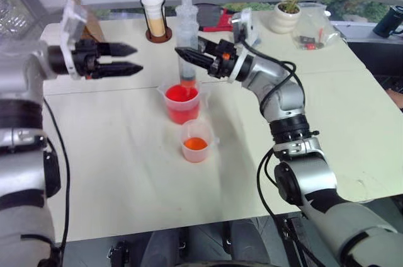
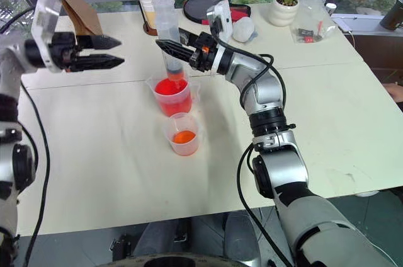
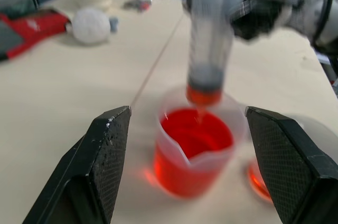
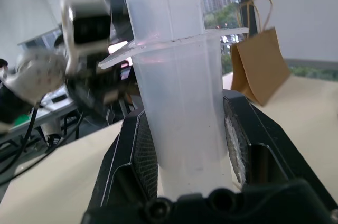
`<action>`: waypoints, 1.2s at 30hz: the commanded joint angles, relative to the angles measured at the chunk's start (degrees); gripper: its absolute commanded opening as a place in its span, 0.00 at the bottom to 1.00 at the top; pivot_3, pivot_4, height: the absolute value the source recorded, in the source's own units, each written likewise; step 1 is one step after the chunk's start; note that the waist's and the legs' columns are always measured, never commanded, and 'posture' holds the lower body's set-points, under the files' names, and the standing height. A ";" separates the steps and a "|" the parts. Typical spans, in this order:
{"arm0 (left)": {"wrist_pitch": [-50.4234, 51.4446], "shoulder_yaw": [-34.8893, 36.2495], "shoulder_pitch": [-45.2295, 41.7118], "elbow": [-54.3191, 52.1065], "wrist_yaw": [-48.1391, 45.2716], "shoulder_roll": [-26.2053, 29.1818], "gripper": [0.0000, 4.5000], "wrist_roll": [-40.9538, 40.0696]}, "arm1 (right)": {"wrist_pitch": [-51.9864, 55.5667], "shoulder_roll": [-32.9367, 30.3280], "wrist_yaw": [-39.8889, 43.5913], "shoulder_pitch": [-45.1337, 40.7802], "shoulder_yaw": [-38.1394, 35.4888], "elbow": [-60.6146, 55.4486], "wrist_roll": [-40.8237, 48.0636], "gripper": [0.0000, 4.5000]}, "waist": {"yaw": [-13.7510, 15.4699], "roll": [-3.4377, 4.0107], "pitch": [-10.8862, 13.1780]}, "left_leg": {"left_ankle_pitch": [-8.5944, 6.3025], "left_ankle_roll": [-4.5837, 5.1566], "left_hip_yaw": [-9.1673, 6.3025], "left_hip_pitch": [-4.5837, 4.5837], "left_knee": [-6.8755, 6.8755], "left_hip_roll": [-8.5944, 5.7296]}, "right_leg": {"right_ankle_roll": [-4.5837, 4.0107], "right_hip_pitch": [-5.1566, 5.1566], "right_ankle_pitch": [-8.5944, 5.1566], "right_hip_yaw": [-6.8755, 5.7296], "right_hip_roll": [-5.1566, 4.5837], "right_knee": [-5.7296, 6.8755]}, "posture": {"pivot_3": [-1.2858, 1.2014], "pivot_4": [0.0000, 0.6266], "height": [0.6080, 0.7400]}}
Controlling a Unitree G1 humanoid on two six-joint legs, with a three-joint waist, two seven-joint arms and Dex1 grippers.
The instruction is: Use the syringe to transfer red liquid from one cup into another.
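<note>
Syringe over the red cup

My right claw (image 1: 184, 53) gripped the syringe (image 1: 187, 43) upright above the cup (image 1: 182, 103); my left claw (image 1: 129, 59) hung open, apart.

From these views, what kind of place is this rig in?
Probably an office or lab demo space, not a wet lab: a plain pale table by large windows, a potted plant, a brown paper bag, and desks with a seated person behind.
</note>
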 commanded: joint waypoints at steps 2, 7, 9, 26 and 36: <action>3.50 6.38 2.92 -8.67 6.37 0.71 0.79 -4.66 | -0.14 0.10 0.27 -2.29 -0.64 -1.66 1.26 0.32 | 0.33 0.00 0.00 | 0.00 0.00 0.01 0.00 0.01 -0.03 | 0.00 0.01 0.00 0.03 -0.02 -0.01 | 0.52 0.24 1.00; 4.27 8.33 6.57 -12.87 10.90 -0.42 0.79 -6.82 | 1.55 -0.98 -0.60 -4.66 -2.26 -3.26 2.64 0.32 | 0.36 0.00 0.00 | 0.00 -0.01 0.01 0.01 0.00 -0.03 | 0.00 -0.02 0.00 0.05 -0.02 0.02 | 0.52 0.24 1.00; 4.06 8.43 7.23 -13.43 12.02 -1.03 0.79 -7.38 | 4.02 -2.09 -1.55 -5.51 -3.45 -5.91 4.39 0.32 | 0.54 0.00 0.00 | 0.01 -0.01 0.01 0.01 0.00 -0.04 | 0.00 -0.02 0.00 0.05 -0.02 0.02 | 0.52 0.24 1.00; 1.39 2.28 0.79 -11.32 9.68 -5.48 0.79 -7.66 | 36.01 -7.30 -24.41 21.69 -9.00 -51.98 32.07 0.32 | 1.78 -0.08 -0.05 | 0.02 0.03 0.17 0.18 0.00 -0.09 | 0.00 0.15 0.00 0.11 -0.02 -0.01 | 0.52 0.24 1.00; 0.95 -1.13 -10.00 -9.95 4.07 -5.55 0.79 -7.79 | 30.73 -8.36 -23.35 28.86 -3.74 -53.00 28.80 0.32 | 2.70 -0.10 -0.03 | -0.02 0.10 0.28 0.28 -0.02 -0.09 | 0.00 0.16 0.00 0.25 0.01 -0.01 | 0.52 0.24 1.00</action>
